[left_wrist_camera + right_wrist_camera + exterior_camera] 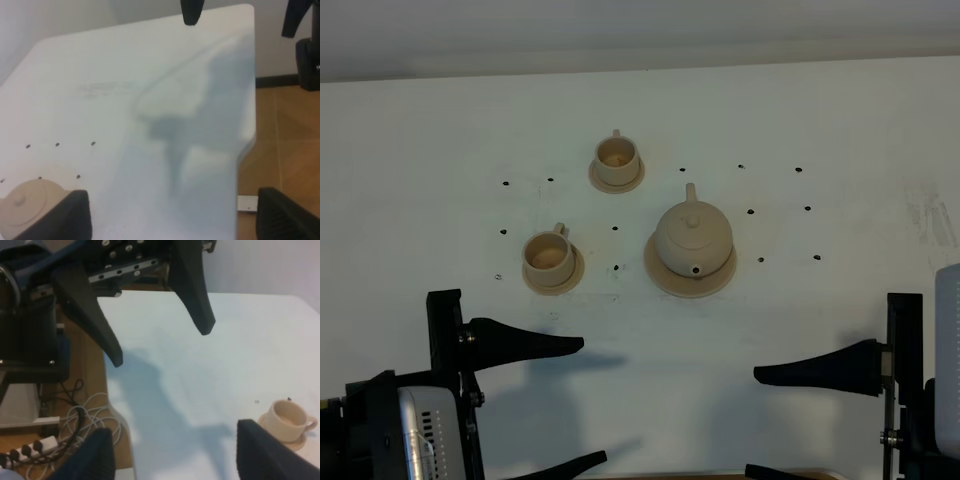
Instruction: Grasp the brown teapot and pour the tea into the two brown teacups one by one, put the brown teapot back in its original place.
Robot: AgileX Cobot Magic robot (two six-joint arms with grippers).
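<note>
Because grasping hasn't begun, the brown teapot (693,237) sits centred on its saucer (660,276); left tool (592,400) and right tool (752,420) gape wide.

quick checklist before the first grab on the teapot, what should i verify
1. The brown teapot sits upright on the large saucer, lid on: ok.
2. The far teacup and the near teacup stand upright on their small saucers: ok.
3. The left tool is open and empty: ok.
4. The right tool is open and empty: ok.
5. Which way the teapot's handle faces: to the far side.
</note>
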